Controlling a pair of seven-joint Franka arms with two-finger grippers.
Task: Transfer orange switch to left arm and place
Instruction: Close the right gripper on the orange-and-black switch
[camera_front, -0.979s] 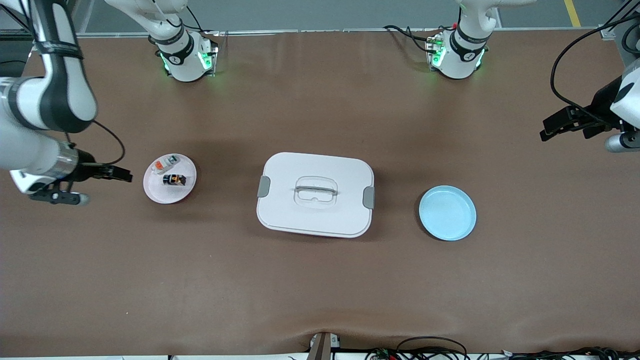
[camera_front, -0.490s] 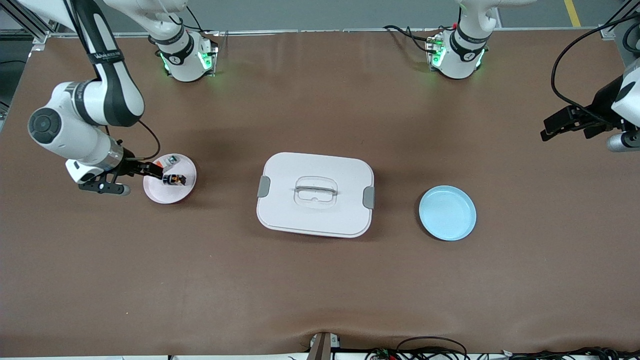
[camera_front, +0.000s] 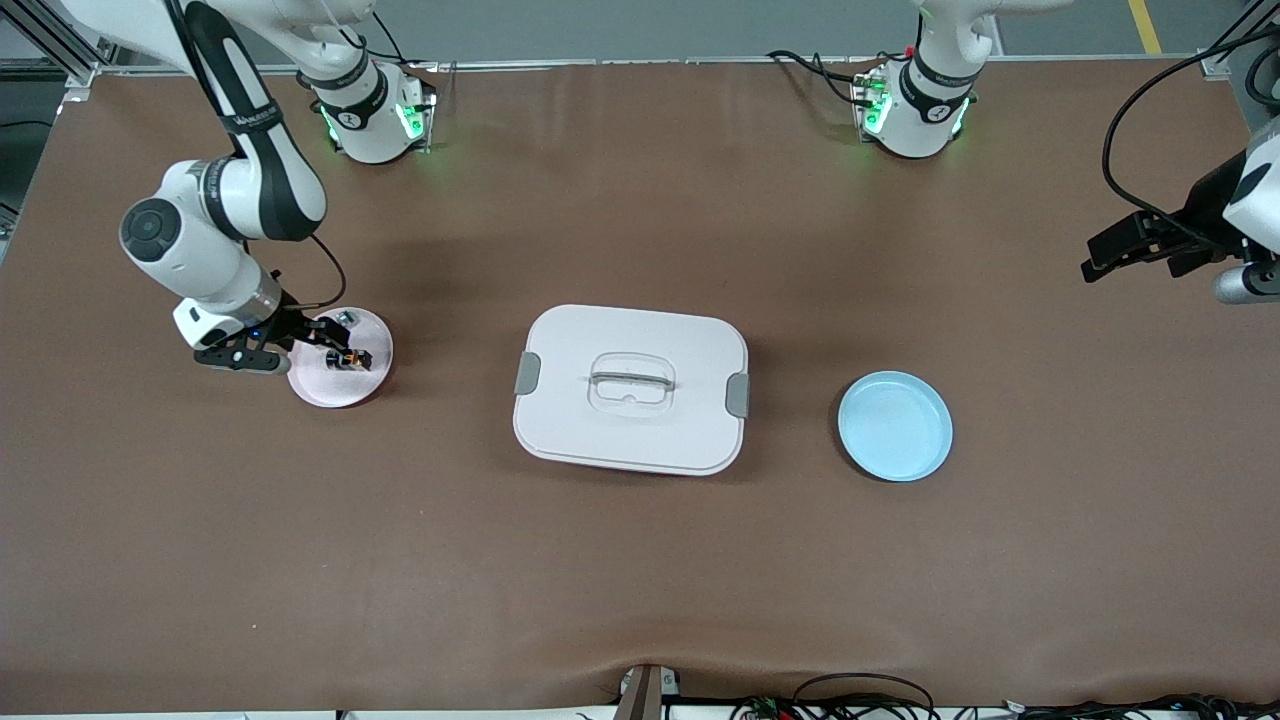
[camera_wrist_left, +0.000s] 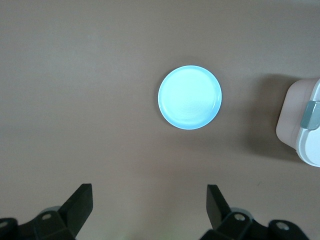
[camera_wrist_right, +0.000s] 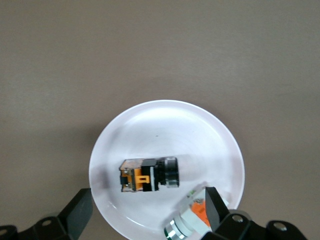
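Observation:
The orange switch (camera_front: 349, 358), black with an orange end, lies on its side on a pink plate (camera_front: 325, 386) toward the right arm's end of the table. My right gripper (camera_front: 322, 345) is open and hovers over that plate, close to the switch. In the right wrist view the switch (camera_wrist_right: 148, 175) lies just ahead of the open right gripper (camera_wrist_right: 148, 210), with nothing between the jaws. The white box (camera_front: 630, 390) sits mid-table. My left gripper (camera_front: 1092, 256) is open and empty, waiting high over the left arm's end of the table.
A whitish-grey component (camera_wrist_right: 192, 224) with an orange patch lies on the same plate beside one right finger (camera_wrist_right: 218, 209). An empty blue plate (camera_front: 895, 426) sits between the box and the left arm's end; it also shows in the left wrist view (camera_wrist_left: 190, 97).
My right arm has swung in from the table's end, bringing its open gripper over the pink plate beside the switch. The left arm has not moved.

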